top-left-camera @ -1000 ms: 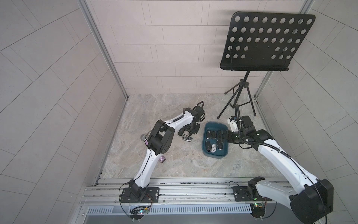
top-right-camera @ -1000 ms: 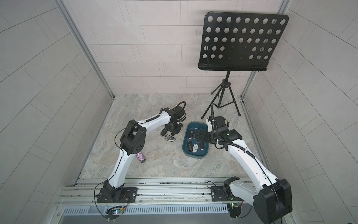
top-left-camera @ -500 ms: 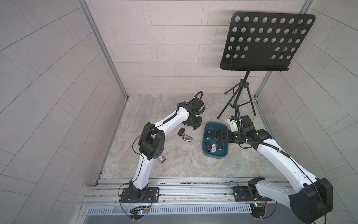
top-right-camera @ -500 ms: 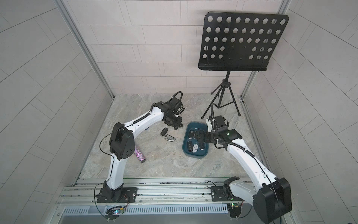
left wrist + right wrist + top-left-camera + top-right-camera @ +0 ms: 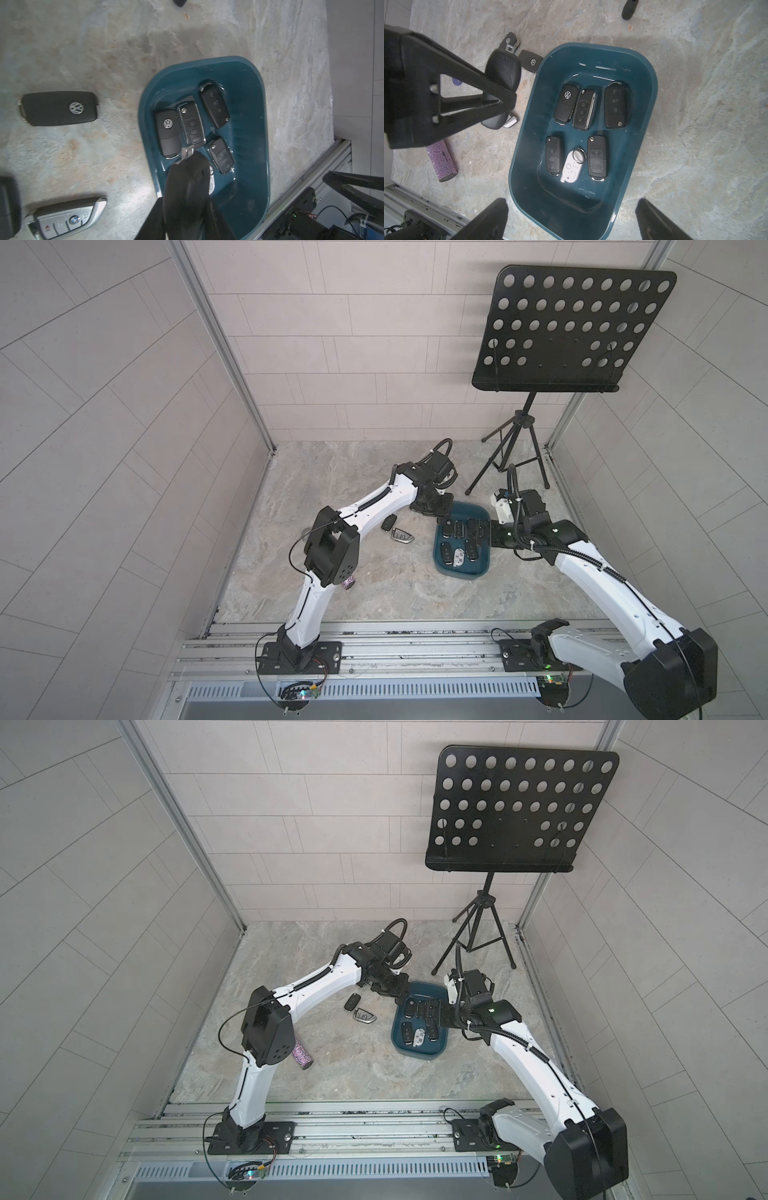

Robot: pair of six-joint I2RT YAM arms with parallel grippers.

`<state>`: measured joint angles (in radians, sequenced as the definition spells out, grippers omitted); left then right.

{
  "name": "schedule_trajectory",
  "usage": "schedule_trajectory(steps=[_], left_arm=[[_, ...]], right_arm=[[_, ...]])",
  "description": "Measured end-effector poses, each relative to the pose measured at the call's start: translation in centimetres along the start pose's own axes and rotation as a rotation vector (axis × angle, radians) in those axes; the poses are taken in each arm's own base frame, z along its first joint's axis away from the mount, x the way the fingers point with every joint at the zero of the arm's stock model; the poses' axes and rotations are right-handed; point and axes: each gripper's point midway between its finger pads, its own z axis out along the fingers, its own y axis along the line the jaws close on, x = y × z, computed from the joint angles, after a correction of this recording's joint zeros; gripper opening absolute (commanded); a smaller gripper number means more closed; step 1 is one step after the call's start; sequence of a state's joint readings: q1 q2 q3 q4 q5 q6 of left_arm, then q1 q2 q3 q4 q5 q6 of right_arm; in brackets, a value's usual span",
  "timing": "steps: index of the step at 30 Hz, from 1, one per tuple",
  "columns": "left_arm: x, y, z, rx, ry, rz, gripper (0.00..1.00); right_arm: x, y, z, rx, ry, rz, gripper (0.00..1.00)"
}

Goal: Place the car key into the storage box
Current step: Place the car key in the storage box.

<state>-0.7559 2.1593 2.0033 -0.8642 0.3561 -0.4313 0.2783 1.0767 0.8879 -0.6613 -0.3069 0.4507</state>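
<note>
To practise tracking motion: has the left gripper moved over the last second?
Yes. The left gripper, shut on a car key, has shifted toward the storage box, reaching its far rim.

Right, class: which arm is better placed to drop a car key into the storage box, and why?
Left. The left end effector is shut on a black car key at the edge of the storage box; the right end effector hangs open and empty over it.

The car key [image 5: 187, 182], a rounded black fob with a metal loop, hangs in the left gripper [image 5: 187, 207] just beside the storage box [image 5: 648, 116]. This shallow teal tray lies flat, holding six fobs [image 5: 615, 105].
</note>
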Motion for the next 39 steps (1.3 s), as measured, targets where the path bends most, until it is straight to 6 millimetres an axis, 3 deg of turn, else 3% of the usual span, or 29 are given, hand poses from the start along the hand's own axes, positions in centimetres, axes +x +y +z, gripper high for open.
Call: schedule_trajectory(steps=[6,16,39], left_arm=[[-0.3,-1.3,2.3,0.011,0.017,0.022,0.25],[1.1,0.2,7.1,-0.099,0.09,0.038,0.27],[1.7,0.8,9.3,-0.15,0.112,0.046,0.35]], right_arm=[[0.2,-0.2,-0.4,0.0,-0.014,0.009,1.0],[0.4,-0.6,-0.4,0.003,-0.018,0.024,1.0],[0.6,-0.9,-0.5,0.006,-0.023,0.038,1.0]])
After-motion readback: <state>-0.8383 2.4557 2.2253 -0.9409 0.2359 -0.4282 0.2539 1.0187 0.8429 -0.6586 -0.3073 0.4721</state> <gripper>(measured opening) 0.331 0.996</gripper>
